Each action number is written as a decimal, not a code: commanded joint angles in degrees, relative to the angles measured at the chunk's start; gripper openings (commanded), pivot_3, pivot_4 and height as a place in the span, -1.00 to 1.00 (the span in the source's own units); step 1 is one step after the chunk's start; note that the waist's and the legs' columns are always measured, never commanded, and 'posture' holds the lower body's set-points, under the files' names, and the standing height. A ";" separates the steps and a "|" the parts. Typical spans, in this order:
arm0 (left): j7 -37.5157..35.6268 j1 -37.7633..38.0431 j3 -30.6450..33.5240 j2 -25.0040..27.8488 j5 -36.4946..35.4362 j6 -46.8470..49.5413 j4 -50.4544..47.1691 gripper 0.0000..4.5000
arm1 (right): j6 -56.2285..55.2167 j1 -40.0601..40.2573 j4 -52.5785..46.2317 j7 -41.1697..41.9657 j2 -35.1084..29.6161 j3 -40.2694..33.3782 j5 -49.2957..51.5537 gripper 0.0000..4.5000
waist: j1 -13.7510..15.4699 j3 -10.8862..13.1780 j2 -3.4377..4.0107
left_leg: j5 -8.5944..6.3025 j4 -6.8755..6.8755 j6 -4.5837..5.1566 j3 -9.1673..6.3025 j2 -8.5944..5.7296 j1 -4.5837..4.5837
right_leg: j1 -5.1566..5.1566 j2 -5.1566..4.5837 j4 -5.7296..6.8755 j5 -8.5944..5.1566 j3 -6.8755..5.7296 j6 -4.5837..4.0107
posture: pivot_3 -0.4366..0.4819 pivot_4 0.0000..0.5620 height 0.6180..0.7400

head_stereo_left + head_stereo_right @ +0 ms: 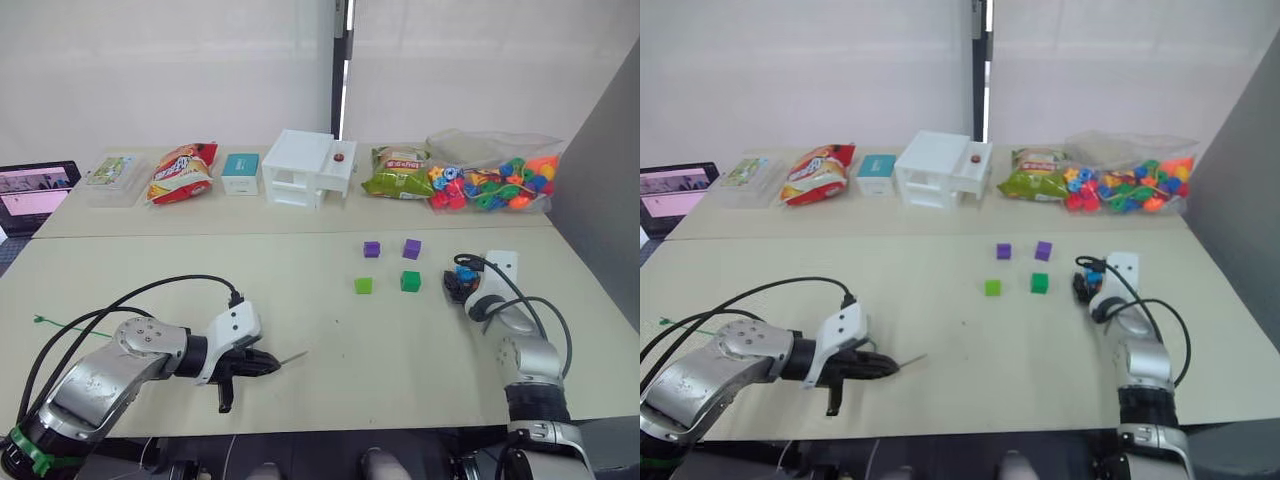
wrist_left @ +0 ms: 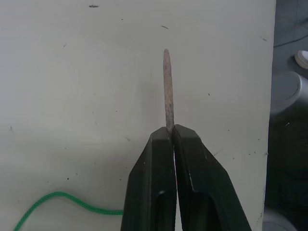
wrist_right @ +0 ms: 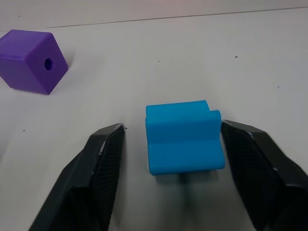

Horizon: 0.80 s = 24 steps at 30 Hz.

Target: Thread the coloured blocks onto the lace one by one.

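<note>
A thin green lace [image 1: 60,322] trails across the near-left part of the pale table [image 1: 300,290], its cord running back under the left arm. Its stiff grey metal tip [image 2: 167,86], slim and slightly mottled, pokes out from the left gripper [image 1: 268,366], whose two black fingers are pressed tight together around the tip's base just above the tabletop near the front edge.

Further right, four small cubes sit in a loose square: a light green block [image 1: 363,285] and a dark green block [image 1: 410,281] nearer the robot, and two purple blocks [image 1: 372,249] [image 1: 412,248] behind them, none touching another. The wrist view shows one purple cube [image 3: 32,67] with a round hole through one face.

At the right, the right gripper [image 1: 462,283] rests low on the table with its fingers spread either side of a bright blue block [image 3: 185,137], which has a notched, stepped top; a gap appears on each side, though contact at the right finger is hard to rule out.

Along the far edge lie snack bags [image 1: 182,172], a white box [image 1: 305,167] and a clear bag of multicoloured beads [image 1: 492,180].
</note>
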 commanded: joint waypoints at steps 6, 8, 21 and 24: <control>0.42 1.58 2.83 1.30 -1.34 -0.82 -2.17 -1.00 | 0.37 1.09 -6.51 -0.97 1.13 -1.79 1.30 -0.47 | 0.01 0.00 0.00 | 0.00 0.00 0.00 0.00 0.00 0.00 | -0.02 0.00 0.01 0.00 0.00 0.00 | -0.05 -0.47 1.00; 0.97 1.89 2.98 1.21 -1.56 -0.48 -2.44 -1.00 | 0.64 1.80 -9.06 -1.72 1.86 -2.05 1.48 -0.47 | 0.00 0.00 0.00 | 0.00 -0.01 0.00 0.00 0.00 0.00 | -0.04 0.00 0.02 0.00 0.00 0.00 | -0.05 -0.47 1.00; 3.66 -7.94 -4.50 -4.45 -1.99 3.15 2.15 -1.00 | 31.11 26.37 -72.14 -16.32 11.97 7.85 8.34 -0.47 | 0.23 -0.03 0.02 | 0.01 0.01 -0.02 -0.11 -0.02 -0.17 | -0.08 0.00 -0.01 0.00 -0.06 0.00 | -0.05 -0.47 1.00; 3.50 -10.76 -6.79 -6.39 -1.49 3.21 4.73 -1.00 | 33.18 30.67 -76.19 -20.54 12.25 16.45 11.82 -0.47 | -0.16 -0.04 -0.01 | 0.01 0.00 -0.01 -0.13 0.02 -0.03 | -0.06 0.06 0.04 -0.01 -0.08 0.00 | -0.05 -0.47 1.00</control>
